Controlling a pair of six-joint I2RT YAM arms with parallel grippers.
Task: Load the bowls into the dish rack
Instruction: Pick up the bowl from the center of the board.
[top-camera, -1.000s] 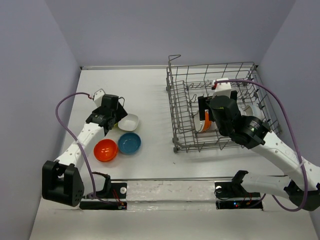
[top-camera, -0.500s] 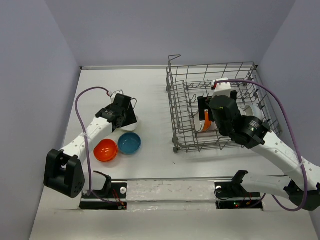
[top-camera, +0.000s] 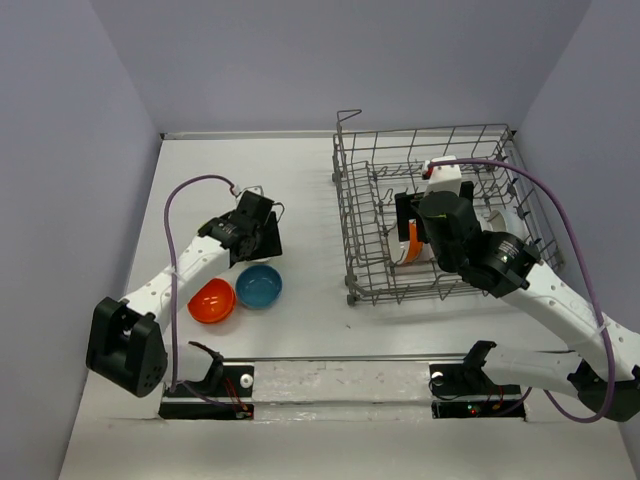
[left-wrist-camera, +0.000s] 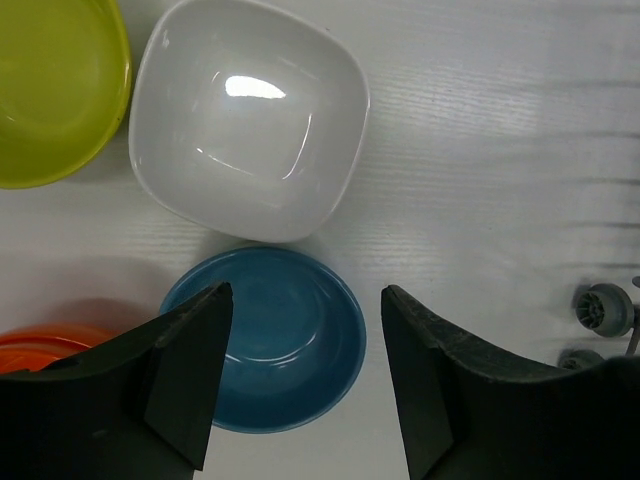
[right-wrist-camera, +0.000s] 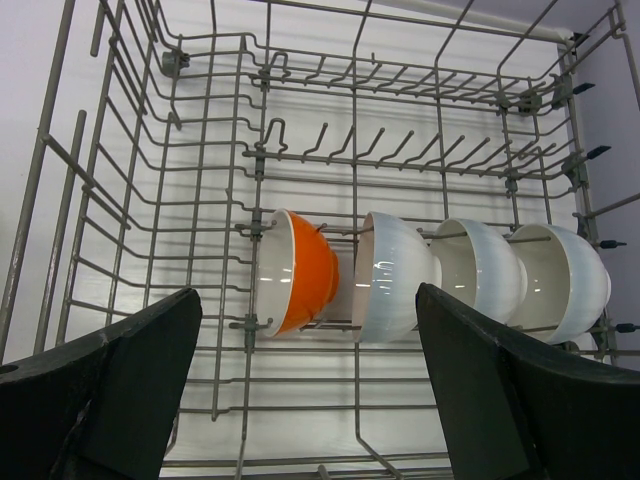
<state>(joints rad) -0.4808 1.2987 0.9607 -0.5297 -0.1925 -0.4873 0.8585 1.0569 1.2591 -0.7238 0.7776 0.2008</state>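
Left fingers (left-wrist-camera: 190, 380) open, empty, hovering over round blue glossy bowl (left-wrist-camera: 275, 350) on white desk (left-wrist-camera: 500, 150). Squarish white glossy bowl (left-wrist-camera: 250, 130) just beyond them, yellow-green bowl (left-wrist-camera: 50, 90) further left, orange-red bowl (left-wrist-camera: 40, 345) beside left finger. Right fingers (right-wrist-camera: 130, 390) spread wide, empty, above grey wire dish rack (right-wrist-camera: 200, 150). Orange white-lined bowl (right-wrist-camera: 315, 280) and three round white bowls (right-wrist-camera: 395, 275) stand on edge in row ahead of them.

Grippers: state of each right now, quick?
Left gripper: open, holding nothing, over the blue bowl.
Right gripper: open, holding nothing, over the dish rack.
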